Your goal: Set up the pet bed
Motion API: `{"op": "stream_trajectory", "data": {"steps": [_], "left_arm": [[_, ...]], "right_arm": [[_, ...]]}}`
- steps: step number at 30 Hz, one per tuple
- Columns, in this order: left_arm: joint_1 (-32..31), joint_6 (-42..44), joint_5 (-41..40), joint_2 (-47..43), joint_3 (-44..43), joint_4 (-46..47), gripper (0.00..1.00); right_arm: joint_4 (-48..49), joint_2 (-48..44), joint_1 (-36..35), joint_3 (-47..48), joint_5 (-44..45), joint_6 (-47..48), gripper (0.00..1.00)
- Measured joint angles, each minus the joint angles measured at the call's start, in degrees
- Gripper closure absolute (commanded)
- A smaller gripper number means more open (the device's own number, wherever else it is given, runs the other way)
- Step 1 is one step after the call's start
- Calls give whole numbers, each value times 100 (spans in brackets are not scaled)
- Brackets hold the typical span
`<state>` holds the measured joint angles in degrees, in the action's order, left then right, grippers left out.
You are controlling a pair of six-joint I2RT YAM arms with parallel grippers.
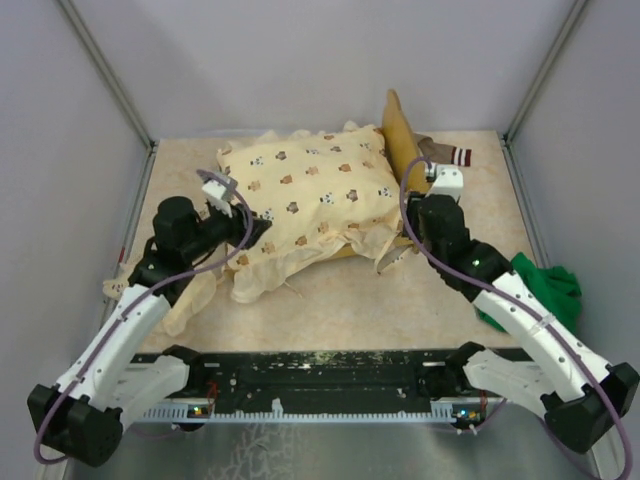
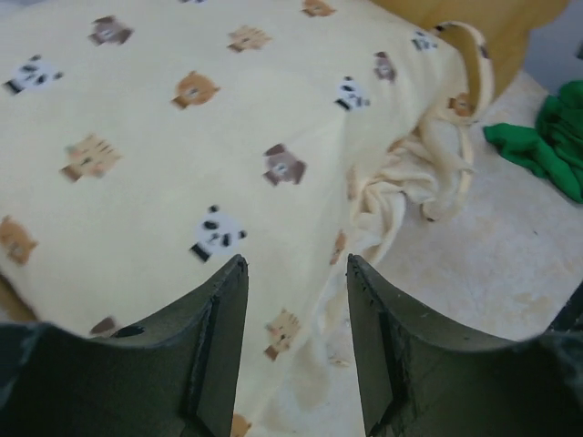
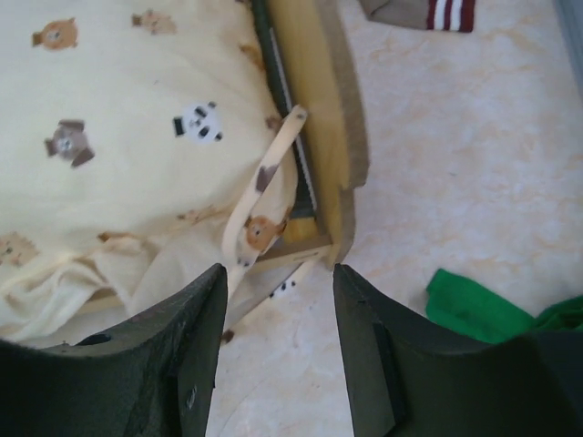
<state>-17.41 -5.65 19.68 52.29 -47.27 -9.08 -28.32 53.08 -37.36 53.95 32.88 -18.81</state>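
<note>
At the middle of the table (image 1: 330, 310) sits the bed (image 1: 398, 135), almost wholly buried under a cream quilt (image 1: 310, 195) printed with small bears and pandas. Only its light-wood headboard and part of the near rail show in the top view, the headboard standing up at the quilt's far right edge. The right wrist view also catches a wooden corner and a strip of dark base beside the quilt.

The quilt lies rumpled, and its near edge spills off the frame onto the table. A printed strap (image 3: 269, 173) hangs from it over the bed's corner.

The left gripper (image 2: 296, 264) hovers well above the quilt's left side. Its jaws stand apart with nothing between them, only fabric beneath. The right gripper (image 3: 278, 269) hangs above the bed's near right corner. It is likewise released, and the strap's loose end lies just beside its left finger, ungripped.

A green cloth (image 1: 545, 285) is bunched on the table to the right, near the right arm. A brown cloth with red and white stripes (image 1: 455, 156) lies at the far right, just behind the headboard.
</note>
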Motion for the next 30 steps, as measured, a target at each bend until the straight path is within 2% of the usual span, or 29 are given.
{"op": "stream_trajectory", "data": {"steps": [3, 6, 9, 11, 15, 19, 23, 28, 30], "left_arm": [[-599, 297, 286, 170, 101, 553, 48], [-1147, 699, 479, 564, 101, 1099, 44], [-1650, 1154, 560, 997, 87, 1447, 41], [-2050, 1513, 590, 1362, 37, 1639, 41], [-2636, 2162, 581, 2157, -258, 1869, 41], [-2949, 2638, 579, 2682, -492, 2087, 41], [-3139, 3110, 518, 2874, -525, 2177, 43], [-3298, 3536, 492, 2900, -516, 2216, 45], [-3362, 3696, 487, 2894, -472, 2218, 45]], "right_arm": [[116, 275, 656, 275, -337, 293, 45], [245, 643, 1161, 566, -664, 518, 38], [422, 1078, 1486, 796, -922, 776, 38], [507, 1360, 1596, 887, -1064, 940, 46], [522, 1961, 1665, 1113, -1353, 1272, 71], [350, 2059, 1738, 1224, -1665, 1392, 84], [-11, 1794, 1735, 1196, -2175, 1257, 89], [-481, 1108, 1668, 852, -2494, 966, 90], [-581, 866, 1633, 699, -2516, 890, 82]]}}
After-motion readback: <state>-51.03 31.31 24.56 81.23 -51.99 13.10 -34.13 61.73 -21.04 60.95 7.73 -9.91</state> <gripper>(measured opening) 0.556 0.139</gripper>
